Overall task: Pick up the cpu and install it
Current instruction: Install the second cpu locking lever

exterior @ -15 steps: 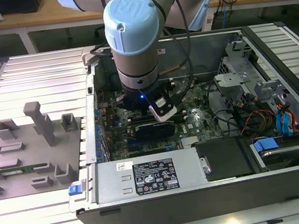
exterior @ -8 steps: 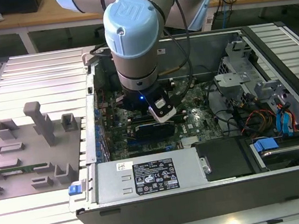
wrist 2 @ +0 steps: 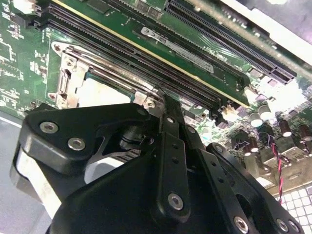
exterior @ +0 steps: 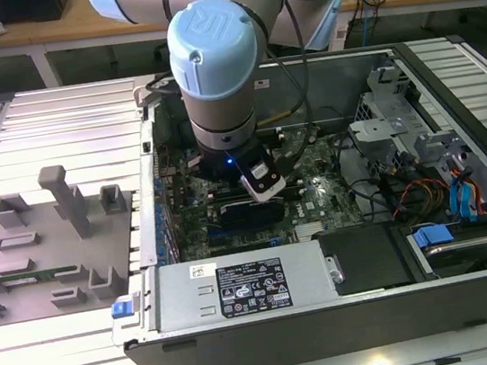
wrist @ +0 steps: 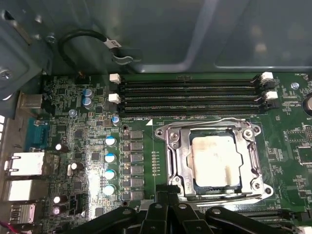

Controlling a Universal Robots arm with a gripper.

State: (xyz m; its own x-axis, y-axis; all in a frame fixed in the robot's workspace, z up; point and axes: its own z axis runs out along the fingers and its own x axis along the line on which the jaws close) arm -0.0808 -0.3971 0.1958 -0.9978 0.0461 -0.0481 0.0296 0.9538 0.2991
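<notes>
The cpu is a pale silvery square lying flat inside the metal-framed socket on the green motherboard. In the second wrist view the cpu shows as a pale patch within the socket frame, partly hidden by the gripper body. My gripper hangs just beside the socket's edge, shut with nothing in it; its tip sits close over the frame's corner. In the exterior view the arm's wrist reaches down into the open computer case.
Black memory slots run beside the socket, and one memory stick stands in a slot. A power supply, cables and drive cage crowd the case. A grey fixture holding a green stick lies on the exterior view's left.
</notes>
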